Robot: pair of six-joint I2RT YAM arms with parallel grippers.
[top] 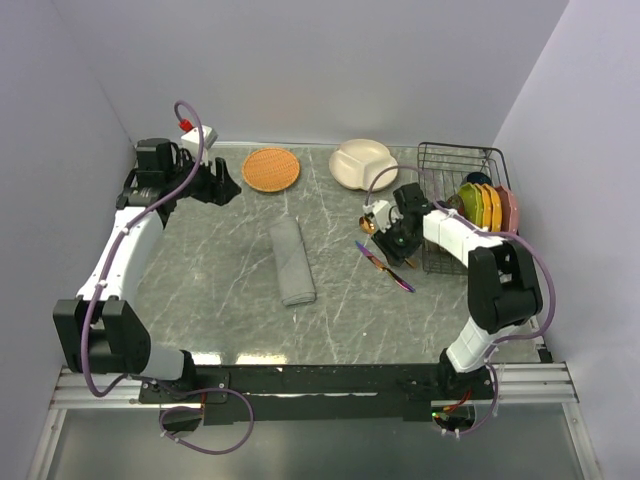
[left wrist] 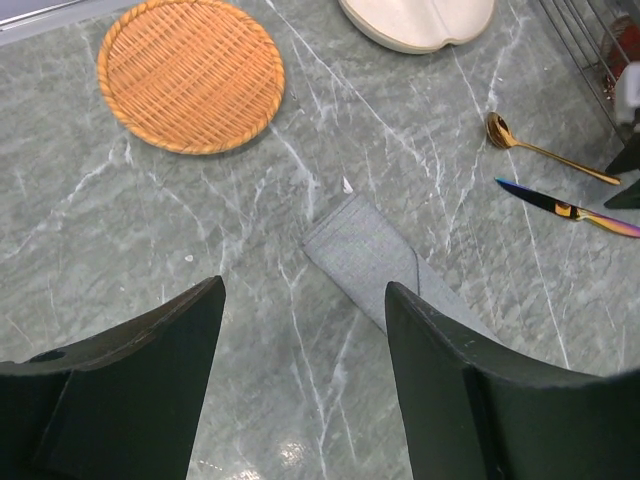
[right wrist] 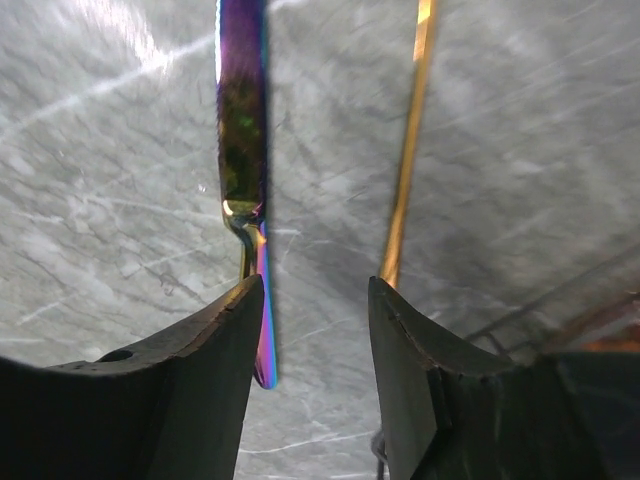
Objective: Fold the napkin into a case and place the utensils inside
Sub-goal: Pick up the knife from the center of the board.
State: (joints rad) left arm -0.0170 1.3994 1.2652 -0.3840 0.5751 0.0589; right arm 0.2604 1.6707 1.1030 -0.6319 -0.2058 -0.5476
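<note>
The grey napkin (top: 291,262) lies mid-table, folded into a narrow oblong case; its end shows in the left wrist view (left wrist: 360,255). The gold spoon (top: 368,226) (left wrist: 545,150) and the iridescent purple knife (top: 388,270) (left wrist: 570,210) lie side by side to its right. My right gripper (top: 390,243) (right wrist: 315,285) is low over their handles, open. The knife (right wrist: 240,130) runs along the inner edge of the left finger (right wrist: 200,370), and the spoon handle (right wrist: 408,170) passes under the right fingertip. My left gripper (top: 225,185) (left wrist: 305,295) hangs open and empty at the back left.
A round orange woven mat (top: 271,169) (left wrist: 190,75) and a cream divided plate (top: 362,163) (left wrist: 420,20) sit at the back. A wire rack (top: 440,165) with several coloured plates stands close behind the right arm. The small white and red part at the back left belongs to my left arm.
</note>
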